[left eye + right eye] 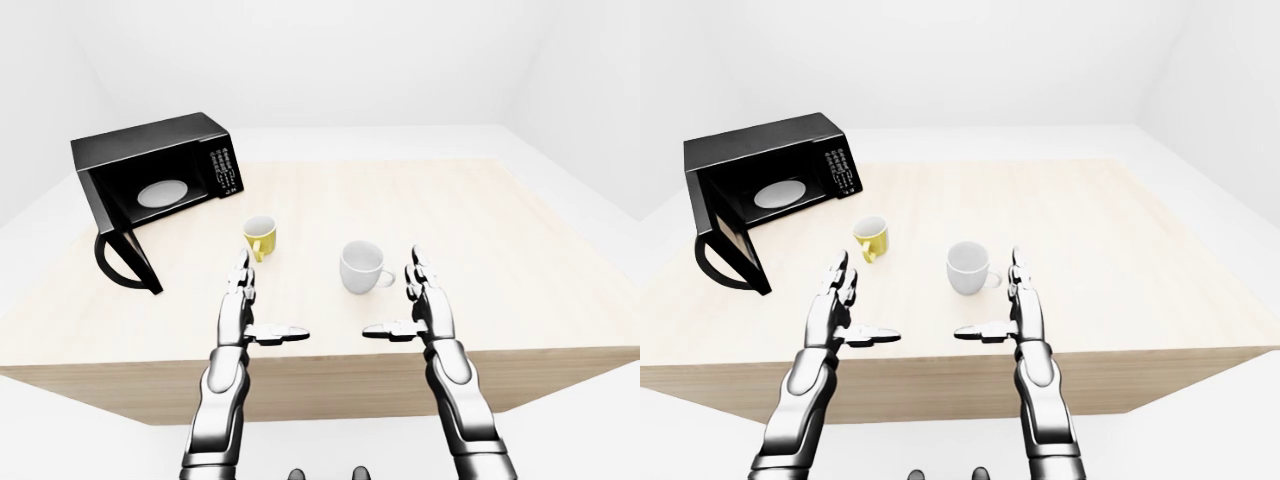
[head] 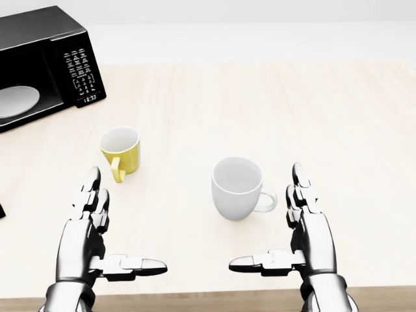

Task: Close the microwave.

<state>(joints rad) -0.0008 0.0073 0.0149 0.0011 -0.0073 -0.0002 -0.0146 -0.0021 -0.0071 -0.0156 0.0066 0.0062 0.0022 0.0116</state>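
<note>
Light wood table [image 1: 520, 230] fills the eye views, its right half bare out to the right edge and its near edge running under both forearms. Black microwave [image 1: 150, 165] sits at the table's upper-left corner, door [image 1: 125, 260] swung open toward the left edge, white turntable plate [image 1: 162, 192] visible inside. White mug [image 2: 237, 188] stands between the hands, yellow mug [image 2: 121, 151] up-left of it; left hand [image 2: 91, 237] and right hand [image 2: 305, 237] hover over the near edge, fingers spread, thumbs pointing inward, holding nothing.

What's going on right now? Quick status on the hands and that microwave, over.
Left hand and right hand open, empty. Microwave door swung wide, untouched. Yellow mug and white mug between hands and microwave.
</note>
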